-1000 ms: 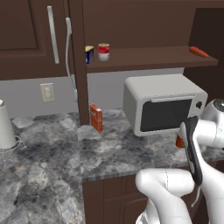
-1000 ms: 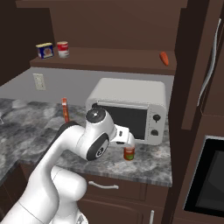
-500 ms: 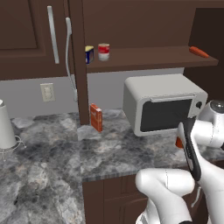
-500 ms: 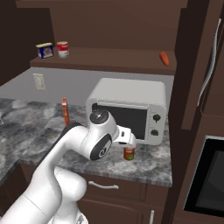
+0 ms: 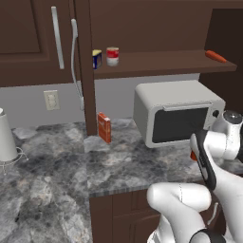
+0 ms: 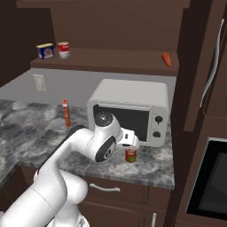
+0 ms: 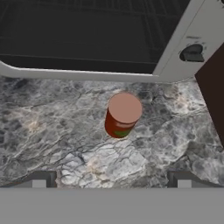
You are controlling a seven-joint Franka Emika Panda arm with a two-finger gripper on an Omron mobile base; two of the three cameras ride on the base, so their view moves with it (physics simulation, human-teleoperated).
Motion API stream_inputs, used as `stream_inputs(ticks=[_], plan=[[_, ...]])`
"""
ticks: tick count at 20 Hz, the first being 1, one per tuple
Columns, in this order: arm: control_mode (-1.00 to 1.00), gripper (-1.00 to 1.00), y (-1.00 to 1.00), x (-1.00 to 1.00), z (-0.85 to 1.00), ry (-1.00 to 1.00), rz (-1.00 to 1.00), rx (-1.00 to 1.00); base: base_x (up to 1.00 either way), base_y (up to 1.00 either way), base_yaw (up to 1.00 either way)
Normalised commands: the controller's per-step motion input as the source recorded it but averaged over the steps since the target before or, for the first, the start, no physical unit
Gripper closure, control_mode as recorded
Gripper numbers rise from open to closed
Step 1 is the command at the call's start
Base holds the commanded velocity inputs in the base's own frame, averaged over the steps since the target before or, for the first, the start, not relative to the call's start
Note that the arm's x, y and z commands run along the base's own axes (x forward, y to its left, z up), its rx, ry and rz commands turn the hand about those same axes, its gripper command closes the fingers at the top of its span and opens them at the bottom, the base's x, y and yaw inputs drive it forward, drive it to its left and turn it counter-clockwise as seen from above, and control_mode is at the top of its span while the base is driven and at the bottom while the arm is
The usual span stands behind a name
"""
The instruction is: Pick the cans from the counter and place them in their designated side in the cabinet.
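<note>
A plain orange-red can [image 7: 122, 114] stands upright on the grey marbled counter [image 7: 52, 127], just in front of the microwave. My gripper [image 7: 111, 180] hangs open above it and touches nothing; its fingertips [image 7: 43, 179] stand far apart. From the right base view the same can [image 6: 130, 155] sits right under my gripper [image 6: 129, 142]. A sliver of this can [image 5: 192, 155] peeks from behind the arm. The red can with a cream-white band [image 5: 112, 56] stands on the cabinet [image 5: 161, 61] shelf at its left end.
A blue-and-yellow container [image 5: 97, 59] stands beside the banded can. A white microwave [image 5: 175, 111] fills the counter's back right. A flat orange-red box [image 5: 104, 127] stands left of it. An orange object [image 5: 216, 56] lies at the shelf's right end. A white paper towel roll is far left.
My hand has shifted slightly right, settling over the orange-red can. The jaws stayed open and the cans have not moved.
</note>
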Motion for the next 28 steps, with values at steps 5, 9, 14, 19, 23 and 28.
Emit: stream_inputs(ticks=[5,9,14,19,23,28], plan=[[-1.00,-1.00,-0.09,0.18,-0.18,0.02,0.00,0.01,0.00,0.00,0.00],[-1.00,-1.00,-0.09,0.21,-0.18,0.05,-0.01,0.01,0.00,0.00,0.00],[-1.00,-1.00,-0.09,0.21,-0.16,0.04,-0.01,0.01,0.00,0.00,0.00],[-1.00,-1.00,-0.09,0.23,-0.13,0.02,0.00,0.01,0.00,0.00,0.00],[-1.00,-1.00,-0.08,0.21,-0.12,0.01,0.00,0.01,0.00,0.00,0.00],[-1.00,-1.00,-0.07,0.18,-0.16,0.01,0.00,0.01,0.00,0.00,0.00]])
